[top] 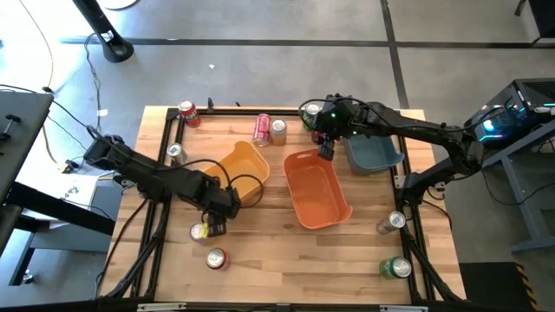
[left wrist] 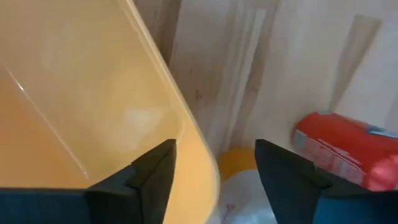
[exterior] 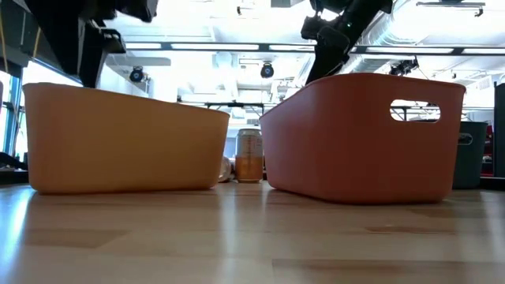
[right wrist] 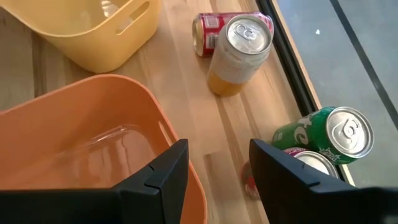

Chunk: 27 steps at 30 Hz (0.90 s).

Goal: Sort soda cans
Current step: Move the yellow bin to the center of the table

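Left gripper: down at the desk's front left, just in front of the yellow bin; fingers parted, grasping nothing, with a white-and-yellow can standing between and just beyond them.
Right gripper: over the far rim of the orange bin; fingers apart, nothing between them.
Red can by left gripper: upright on the desk, just beside the fingers.
Cans at far edge: a pink-red one lying down, a silver-topped orange-bottomed one upright beside it, a green one near the right arm.
Other cans: red at far left corner, silver at left edge, silver and green at front right.
Teal bin: right of the orange bin.
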Available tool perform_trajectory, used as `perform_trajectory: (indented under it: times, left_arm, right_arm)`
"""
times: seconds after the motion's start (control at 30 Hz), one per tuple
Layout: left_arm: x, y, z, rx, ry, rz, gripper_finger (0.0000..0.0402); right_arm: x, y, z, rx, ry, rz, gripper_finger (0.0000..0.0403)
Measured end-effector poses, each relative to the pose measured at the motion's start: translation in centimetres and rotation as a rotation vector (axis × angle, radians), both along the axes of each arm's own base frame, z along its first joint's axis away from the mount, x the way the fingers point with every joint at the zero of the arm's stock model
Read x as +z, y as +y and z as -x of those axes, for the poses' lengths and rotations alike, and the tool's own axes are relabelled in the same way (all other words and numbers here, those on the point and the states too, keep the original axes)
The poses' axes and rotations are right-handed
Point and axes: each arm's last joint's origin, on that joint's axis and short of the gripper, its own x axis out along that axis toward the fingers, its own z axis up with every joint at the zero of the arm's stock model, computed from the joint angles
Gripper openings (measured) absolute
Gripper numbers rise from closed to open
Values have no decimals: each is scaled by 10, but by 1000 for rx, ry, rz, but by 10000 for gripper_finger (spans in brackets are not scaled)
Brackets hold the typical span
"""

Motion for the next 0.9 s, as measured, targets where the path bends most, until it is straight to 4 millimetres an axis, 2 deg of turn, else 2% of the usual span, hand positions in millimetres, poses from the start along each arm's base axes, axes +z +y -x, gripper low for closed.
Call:
perform_trajectory:
  times: [0.13,0.2,0.33,0.47,0.6,0.77,0.9]
  left_arm:
    - [-18,3,-12,64,63,-37,221]
    - [-27,6,-18,105,94,-49,208]
    - [-37,12,-31,178,92,4,145]
    - [-35,17,-47,202,-23,150,70]
    - [-33,28,-54,238,-76,171,11]
    - [-31,44,-64,334,-146,209,11]
    - [-30,47,-63,328,-137,220,6]
  right_arm:
    - [0,-1,0,-1,1,2,165]
    - [0,-1,1,-1,7,-1,165]
    - [-2,0,2,3,30,-7,165]
    - [-3,1,4,5,49,-12,165]
    - [-3,1,4,5,53,-14,165]
    - [-3,1,4,5,55,-14,165]
    - [-4,1,5,5,62,-18,165]
